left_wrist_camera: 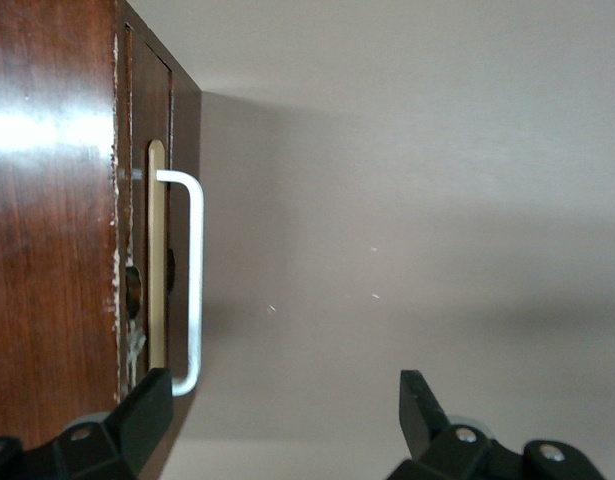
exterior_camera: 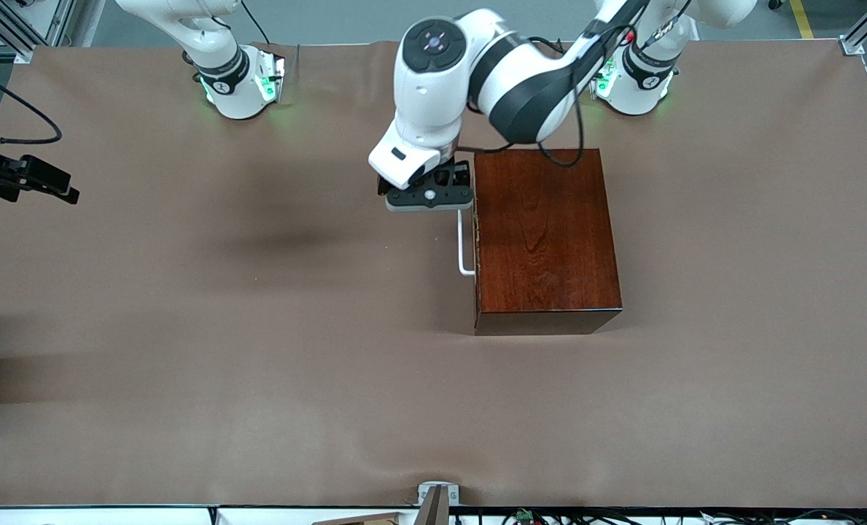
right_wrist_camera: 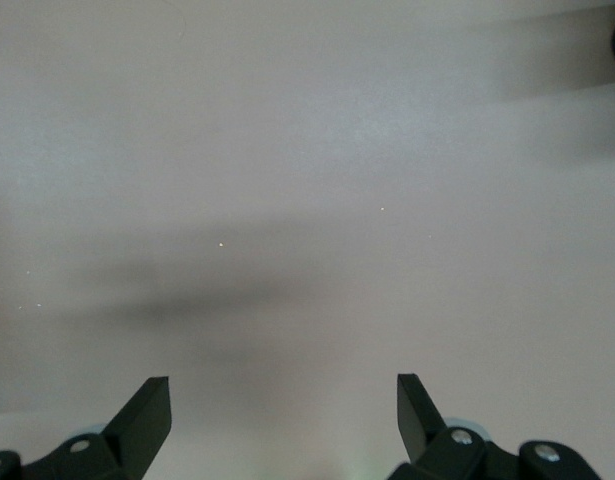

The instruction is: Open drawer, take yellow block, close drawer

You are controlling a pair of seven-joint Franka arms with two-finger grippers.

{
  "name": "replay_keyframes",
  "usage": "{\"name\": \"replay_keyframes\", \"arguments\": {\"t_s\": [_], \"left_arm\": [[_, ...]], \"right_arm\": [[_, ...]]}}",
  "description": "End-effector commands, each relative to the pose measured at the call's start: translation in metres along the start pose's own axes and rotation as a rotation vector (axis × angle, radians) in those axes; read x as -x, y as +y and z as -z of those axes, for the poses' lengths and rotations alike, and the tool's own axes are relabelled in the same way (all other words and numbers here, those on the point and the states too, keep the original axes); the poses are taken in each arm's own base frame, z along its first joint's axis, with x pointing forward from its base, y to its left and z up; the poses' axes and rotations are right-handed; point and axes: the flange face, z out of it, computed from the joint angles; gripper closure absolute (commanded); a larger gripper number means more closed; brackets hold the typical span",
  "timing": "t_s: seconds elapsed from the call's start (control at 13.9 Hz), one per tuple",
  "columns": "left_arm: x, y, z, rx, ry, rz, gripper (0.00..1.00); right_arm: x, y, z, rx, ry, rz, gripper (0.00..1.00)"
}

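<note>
My left end effector (left_wrist_camera: 287, 420) is spread wide beside the box (left_wrist_camera: 47, 220), one finger (left_wrist_camera: 137, 415) at the drawer (left_wrist_camera: 157, 260) handle's (left_wrist_camera: 192, 280) end (drawer closed).

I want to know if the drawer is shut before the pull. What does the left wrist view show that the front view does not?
Only the left wrist view shows the drawer front: a pale strip sitting flush in the box, shut, and the left gripper open beside one end of the handle.

Only the front view shows the whole box top and the right gripper, waiting open at the right arm's end.

Both show box and handle; neither shows the yellow block.
</note>
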Motion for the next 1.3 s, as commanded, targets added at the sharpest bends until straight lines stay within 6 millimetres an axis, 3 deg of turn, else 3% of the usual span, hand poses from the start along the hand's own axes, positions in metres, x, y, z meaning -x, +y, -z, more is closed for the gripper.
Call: {"name": "replay_keyframes", "arguments": {"t_s": [0.0,0.29,0.79,1.01,1.22], "left_arm": [[-0.001,0.007,-0.024,-0.061,0.028,0.023,0.00],[0.002,0.013,-0.078,-0.152,0.043,0.062,0.00],[-0.006,0.006,-0.112,-0.203,0.036,0.058,0.00],[-0.007,0.004,-0.124,-0.225,0.047,0.049,0.00],[-0.006,0.004,-0.137,-0.235,0.037,0.037,0.00]], "right_arm": [[-0.001,0.000,0.004,-0.012,0.005,-0.002,0.00],[-0.002,0.004,0.005,-0.013,0.011,-0.010,0.00],[-0.008,0.003,0.001,-0.007,0.026,-0.009,0.00],[-0.016,-0.002,-0.010,-0.006,0.008,0.001,0.00],[-0.016,-0.001,-0.006,-0.006,0.015,0.000,0.00]]}}
